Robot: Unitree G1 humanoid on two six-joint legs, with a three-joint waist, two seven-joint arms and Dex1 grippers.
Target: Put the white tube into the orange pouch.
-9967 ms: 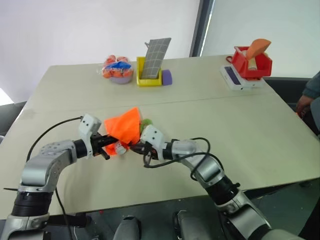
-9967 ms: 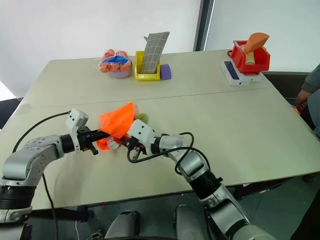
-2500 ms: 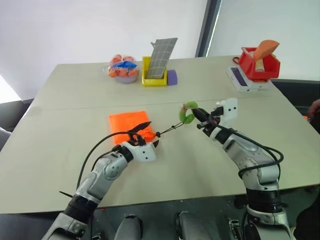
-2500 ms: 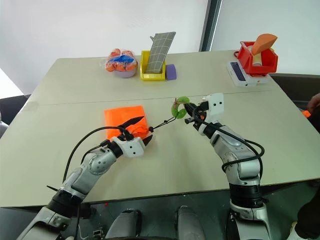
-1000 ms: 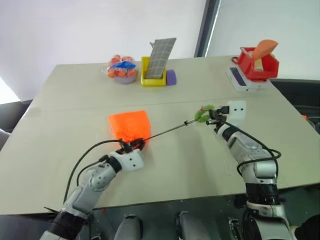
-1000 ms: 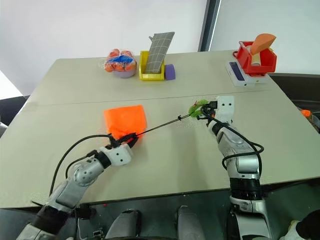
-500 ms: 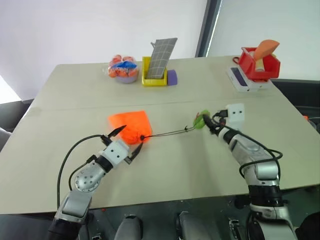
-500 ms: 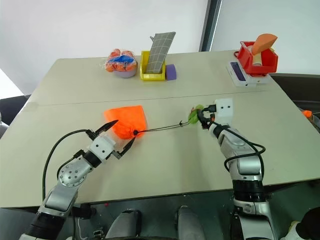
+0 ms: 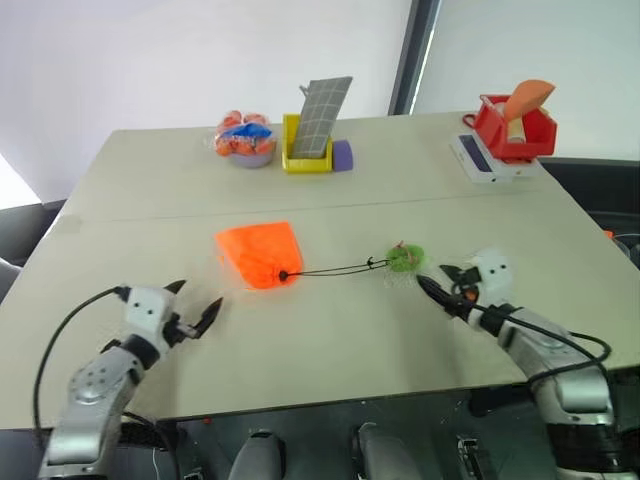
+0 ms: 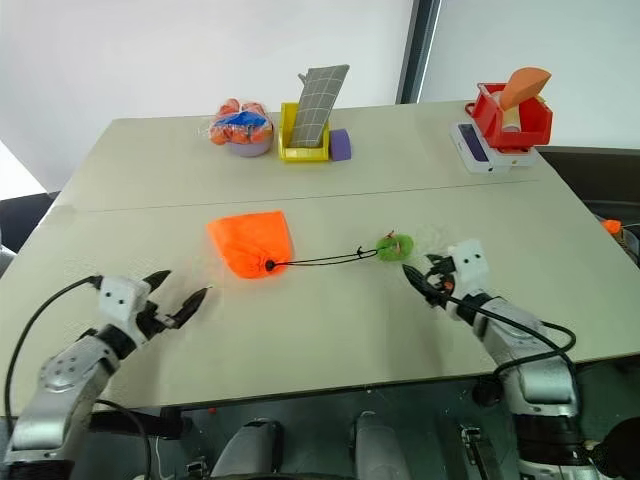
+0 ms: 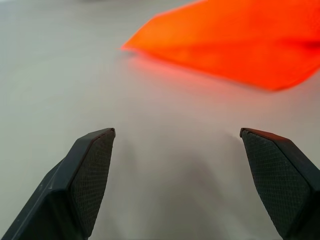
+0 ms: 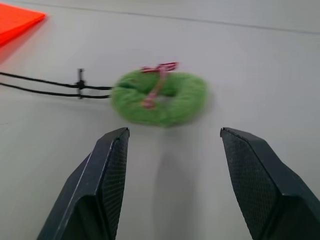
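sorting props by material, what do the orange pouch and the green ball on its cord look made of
Orange pouch: thin soft matte fabric, lying flat and gathered at the cord end. Green ball: fuzzy yarn or felt, ring-shaped with a small pink tie. Cord: thin black string.

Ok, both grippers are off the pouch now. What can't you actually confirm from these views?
- White tube: nowhere on the table; whether it sits inside the orange pouch is hidden by the fabric.
- Pouch mouth: drawn to a point at the black cord in the head views, too small to tell if fully shut.
- Left wrist view: pouch blurred and cut by the edge.
- Red bin contents: too far and small.
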